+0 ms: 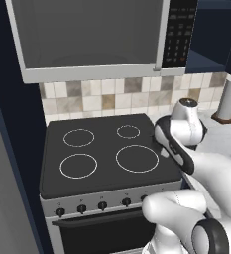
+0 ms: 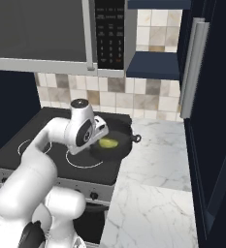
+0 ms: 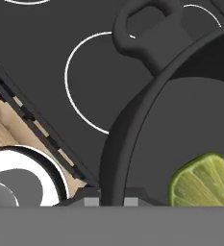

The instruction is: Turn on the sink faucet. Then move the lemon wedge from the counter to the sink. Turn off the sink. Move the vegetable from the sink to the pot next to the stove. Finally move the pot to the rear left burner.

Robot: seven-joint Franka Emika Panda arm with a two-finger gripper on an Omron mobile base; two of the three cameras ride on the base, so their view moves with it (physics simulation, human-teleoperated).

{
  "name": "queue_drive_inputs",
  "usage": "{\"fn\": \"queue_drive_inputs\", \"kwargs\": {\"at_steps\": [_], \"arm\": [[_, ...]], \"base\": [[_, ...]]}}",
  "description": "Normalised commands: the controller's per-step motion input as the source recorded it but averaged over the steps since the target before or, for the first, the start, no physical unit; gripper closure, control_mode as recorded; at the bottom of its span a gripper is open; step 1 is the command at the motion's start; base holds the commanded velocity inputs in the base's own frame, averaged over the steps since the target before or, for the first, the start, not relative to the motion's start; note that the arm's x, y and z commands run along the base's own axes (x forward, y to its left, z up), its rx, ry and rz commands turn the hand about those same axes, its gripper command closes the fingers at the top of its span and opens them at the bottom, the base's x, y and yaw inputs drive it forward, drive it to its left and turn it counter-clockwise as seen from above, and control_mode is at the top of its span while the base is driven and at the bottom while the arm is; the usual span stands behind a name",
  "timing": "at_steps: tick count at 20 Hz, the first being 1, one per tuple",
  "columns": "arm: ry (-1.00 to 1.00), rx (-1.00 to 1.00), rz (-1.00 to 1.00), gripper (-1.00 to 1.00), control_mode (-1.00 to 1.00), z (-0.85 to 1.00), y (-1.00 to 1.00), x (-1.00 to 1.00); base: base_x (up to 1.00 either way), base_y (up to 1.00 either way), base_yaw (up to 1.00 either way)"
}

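Note:
The black pot (image 3: 190,120) hangs over the right side of the stove (image 1: 102,144), partly covering a white burner ring (image 3: 80,91). My gripper (image 3: 111,202) is shut on the pot's near rim, one fingertip on each side of it. The lemon wedge (image 3: 205,182) lies inside the pot, and in the right base view the lemon wedge (image 2: 108,143) sits just beside my hand. One pot handle (image 2: 135,139) points toward the marble counter (image 2: 153,184). The rear left burner (image 1: 79,137) is bare. The sink and the sink faucet are out of view.
A microwave (image 1: 87,34) hangs low over the stove. A paper towel roll (image 1: 230,99) stands on the counter at the back right. A tall dark cabinet (image 2: 211,121) bounds the counter's right side. Black knobs (image 1: 102,205) line the stove's front panel.

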Motion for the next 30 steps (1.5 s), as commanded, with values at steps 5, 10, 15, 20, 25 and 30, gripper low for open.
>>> {"fn": "queue_drive_inputs", "kwargs": {"at_steps": [5, 10, 15, 20, 25, 30], "arm": [[0.04, 0.00, 0.37, 1.00, -1.00, 0.10, 0.66, 0.34], [0.00, -0.01, 0.37, 1.00, -1.00, 0.00, 0.67, 0.31], [0.00, -0.02, 0.36, 1.00, -1.00, 0.00, 0.69, 0.30], [0.00, -0.03, 0.35, 1.00, -1.00, 0.00, 0.68, 0.29], [0.01, -0.05, 0.32, 1.00, -1.00, 0.00, 0.68, 0.29], [0.01, -0.05, 0.16, 1.00, -1.00, -0.11, 0.29, 0.12]], "base": [[0.00, 0.00, 0.00], [0.00, 0.00, 0.00], [0.00, 0.00, 0.00], [0.00, 0.00, 0.00], [0.00, 0.00, 0.00], [0.00, 0.00, 0.00]]}}
